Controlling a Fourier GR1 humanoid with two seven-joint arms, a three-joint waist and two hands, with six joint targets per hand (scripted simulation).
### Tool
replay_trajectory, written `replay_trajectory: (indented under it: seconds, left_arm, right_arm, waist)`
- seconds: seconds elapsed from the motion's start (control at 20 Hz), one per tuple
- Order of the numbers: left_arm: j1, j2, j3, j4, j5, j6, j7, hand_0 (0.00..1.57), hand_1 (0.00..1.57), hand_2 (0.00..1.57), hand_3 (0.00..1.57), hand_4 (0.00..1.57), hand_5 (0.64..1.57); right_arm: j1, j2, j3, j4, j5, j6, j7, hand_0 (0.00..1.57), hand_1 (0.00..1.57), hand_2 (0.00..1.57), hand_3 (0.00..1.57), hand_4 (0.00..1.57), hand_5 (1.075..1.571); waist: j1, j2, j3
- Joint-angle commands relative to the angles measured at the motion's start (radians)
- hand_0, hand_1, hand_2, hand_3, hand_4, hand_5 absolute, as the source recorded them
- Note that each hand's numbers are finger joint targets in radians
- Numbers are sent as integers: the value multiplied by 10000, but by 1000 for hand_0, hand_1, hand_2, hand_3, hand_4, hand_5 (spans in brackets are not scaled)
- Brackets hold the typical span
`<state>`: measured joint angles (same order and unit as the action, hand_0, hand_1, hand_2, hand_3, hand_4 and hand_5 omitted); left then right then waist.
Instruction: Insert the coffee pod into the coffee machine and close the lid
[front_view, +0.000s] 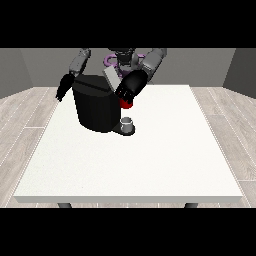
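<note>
The white table (150, 165) fills most of the front view, a broad pale slab with two dark legs just showing under its near edge. Around it lies a floor of light wooden planks, and grey walls close the room behind.

On the far left part of the table stands the coffee machine (95, 107), a squat black body with a slanted top and a grey lid (112, 77) tilted up at its upper right. A low dark base juts out from the machine's right foot, and on it sits a small grey cup (127, 123).

The robot (122, 57) stands behind the machine, its grey shoulders, upper arms and part of its torso showing above it. The arm at the view's right bends down and inward from the shoulder, bringing the hand at the view's right (131, 86) to the machine's upper right corner, just below the raised lid. Its black fingers are curled downward, and a red thing at the machine (126, 104) shows directly beneath them, touching or nearly so; whether the fingers hold anything I cannot tell.

The hand at the view's left (63, 87) hangs beside the machine's upper left edge, past the table's far left corner, fingers pointing down and relaxed, holding nothing.

The coffee pod is the red thing beneath the fingers of the hand at the view's right.
</note>
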<state>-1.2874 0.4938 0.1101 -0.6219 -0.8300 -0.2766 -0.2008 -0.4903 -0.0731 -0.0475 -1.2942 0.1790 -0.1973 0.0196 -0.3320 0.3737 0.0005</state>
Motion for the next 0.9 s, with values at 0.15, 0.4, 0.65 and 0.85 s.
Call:
replay_trajectory:
  seconds: [0.15,0.4,0.65,0.85]
  left_arm:
    - [184,261,82,121,-190,749,-689,1232,1232,1211,967,0,1571]
    - [39,25,-430,-334,-615,812,-773,1088,1088,1075,800,0,1571]
    - [-61,564,-234,-39,-742,900,-927,742,742,871,653,0,1571]
    - [-183,576,-301,-63,-925,926,-783,0,0,635,508,0,1571]
  right_arm:
    - [425,361,467,-432,358,-294,-115,0,0,0,0,71,1571]
    - [-339,-255,-248,242,167,-195,-75,0,0,0,0,108,1571]
    - [-89,-222,57,-49,112,195,159,0,0,0,0,87,1571]
    - [-139,-23,81,201,383,-278,-254,0,0,0,0,147,1571]
  waist:
    - [-308,289,-6]
    - [236,322,-1]
    - [-141,362,-3]
    - [51,530,-1]
